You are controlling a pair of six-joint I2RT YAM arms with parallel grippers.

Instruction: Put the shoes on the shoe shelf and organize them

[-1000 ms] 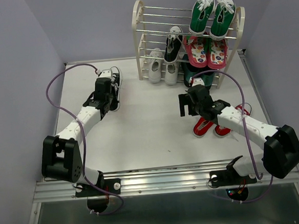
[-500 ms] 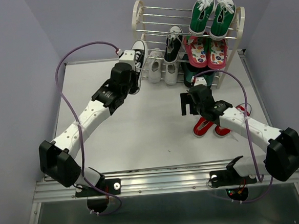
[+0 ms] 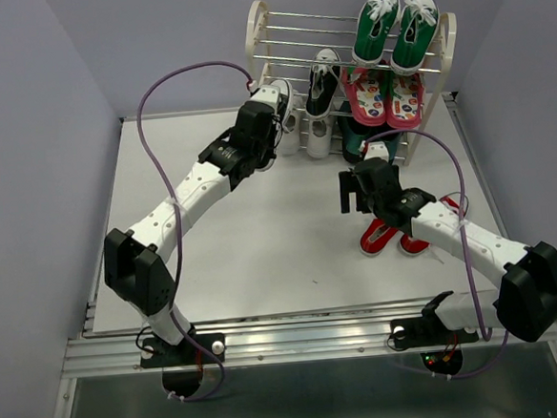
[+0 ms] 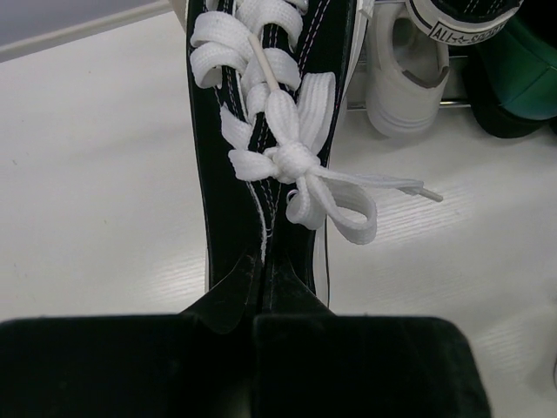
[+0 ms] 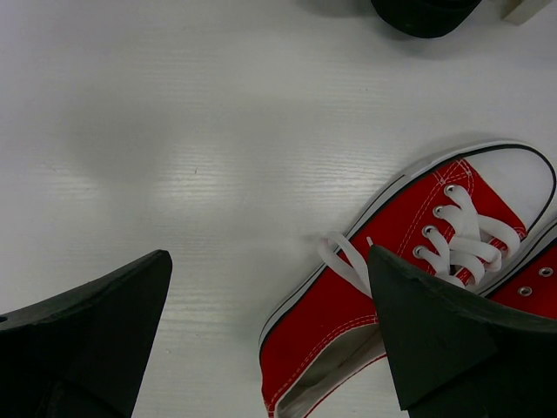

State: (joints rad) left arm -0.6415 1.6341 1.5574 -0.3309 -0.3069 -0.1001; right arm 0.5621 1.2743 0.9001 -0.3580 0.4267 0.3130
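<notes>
My left gripper (image 3: 264, 116) is shut on the heel of a black sneaker (image 3: 274, 96) with white laces (image 4: 261, 131), held at the left end of the shoe shelf (image 3: 255, 38). Its mate (image 3: 323, 80) stands on a middle tier. The white pair (image 3: 302, 133) sits at the shelf's bottom left and shows in the left wrist view (image 4: 399, 78). The red pair (image 3: 395, 237) lies on the table. My right gripper (image 3: 354, 190) is open and empty, hovering beside a red sneaker (image 5: 409, 296), with its fingers (image 5: 87, 331) spread wide.
Green sneakers (image 3: 395, 29) sit on the top tier and pink patterned slippers (image 3: 383, 96) on the tier below. A dark green pair sits on the shelf's bottom tier, at the right. Purple-grey walls close in the white table (image 3: 242, 231) on three sides.
My left arm has lifted the black sneaker from the table's left side and carried it right and back to the shelf's left end. The right arm has barely moved.
</notes>
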